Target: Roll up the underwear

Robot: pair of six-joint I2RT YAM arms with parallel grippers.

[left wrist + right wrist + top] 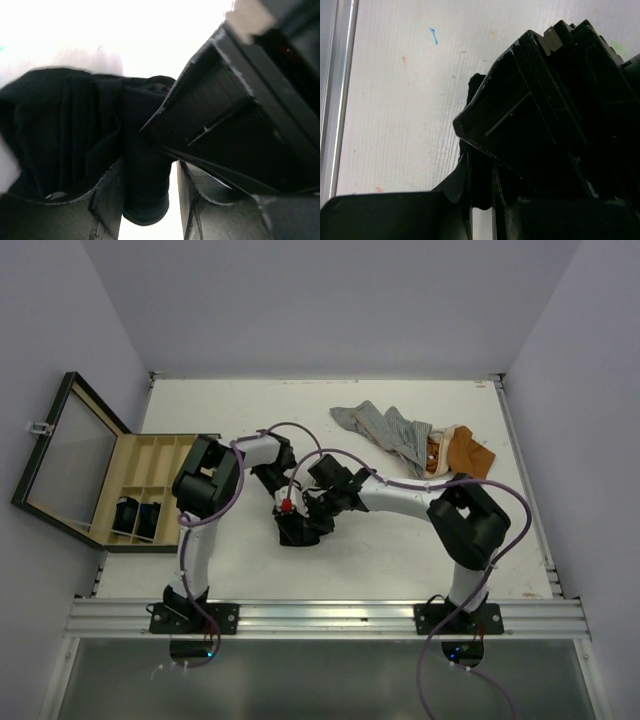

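A black underwear [296,534] lies bunched at the table's middle, where both grippers meet over it. In the left wrist view it is a dark rolled bundle [75,135]. One end of it hangs between the jaws of my left gripper [149,169], which is open, with a bright gap beside the right finger [192,200]. My right gripper [480,169] is shut on a fold of the same black cloth [481,192]. The grey striped underwear [385,430] and the orange-brown one [466,452] lie spread at the back right.
A compartmented wooden box [135,455] with its glass lid [60,455] swung open sits at the left edge; two black rolls [136,517] fill its front compartments. The metal rail [320,618] runs along the near edge. Walls close in the table.
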